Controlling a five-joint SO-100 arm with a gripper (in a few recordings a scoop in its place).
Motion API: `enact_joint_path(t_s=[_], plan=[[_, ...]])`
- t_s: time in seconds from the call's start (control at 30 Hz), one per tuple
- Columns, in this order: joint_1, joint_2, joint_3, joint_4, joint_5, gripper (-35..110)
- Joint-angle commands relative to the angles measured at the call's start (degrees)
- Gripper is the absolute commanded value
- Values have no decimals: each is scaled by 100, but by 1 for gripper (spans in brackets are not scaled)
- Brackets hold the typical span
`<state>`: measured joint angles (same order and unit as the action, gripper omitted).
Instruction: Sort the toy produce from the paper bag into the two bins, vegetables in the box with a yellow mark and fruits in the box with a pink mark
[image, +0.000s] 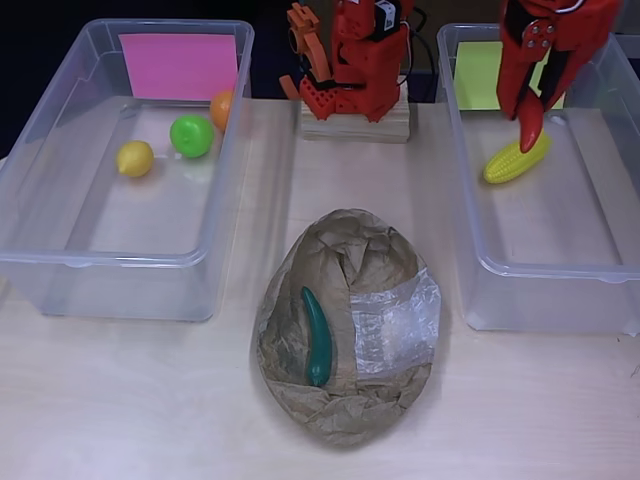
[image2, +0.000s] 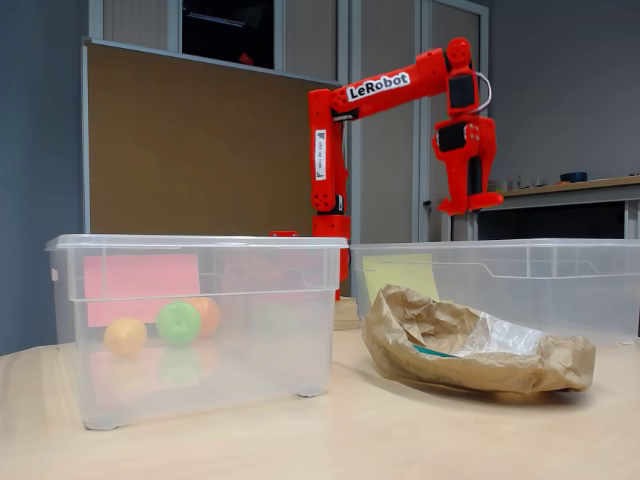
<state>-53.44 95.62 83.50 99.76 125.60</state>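
The crumpled brown paper bag (image: 345, 330) stands upright at the middle of the pale wooden table (image: 120, 400), its mouth open to the overhead camera; inside it, against the left fold, rests a long dark-green toy vegetable (image: 317, 336) — a chilli or a cucumber, I cannot tell which; a patch of clear crinkled plastic (image: 395, 325) shows on the bag's right side.

Left of the bag in the overhead view stands the clear plastic bin with the pink paper mark (image: 178, 65) on its far wall; on its floor lie a yellow toy lemon (image: 135, 158), a green toy apple (image: 191, 135) and an orange toy fruit (image: 222, 108), the apple and the orange one just beside each other, the lemon a little apart. Right of the bag stands the clear plastic bin with the yellow paper mark (image: 478, 75); a yellow toy corn cob lies on its floor near the far wall.

My pincer (image: 532, 128) hangs over that right bin, red fingers pointing down and closed on a red toy chilli right above the cob; the tips show above the bin's wall in the fixed view.

My red arm (image2: 385, 85) bears the white word "LeRobot" on its upper link; my base (image: 355, 95) sits on a small wooden block between the two bins.
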Motion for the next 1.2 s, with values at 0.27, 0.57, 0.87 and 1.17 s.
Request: enact_joint_path(t_s=[0.27, 0.57, 0.87, 1.17], plan=[[-1661, -114, 2443, -2988, 3041, 0], [-1793, -844, 2021, -3357, 2848, 27], [-1424, -1310, 272, -1705, 1723, 36], [281, -1784, -2083, -510, -2575, 32]])
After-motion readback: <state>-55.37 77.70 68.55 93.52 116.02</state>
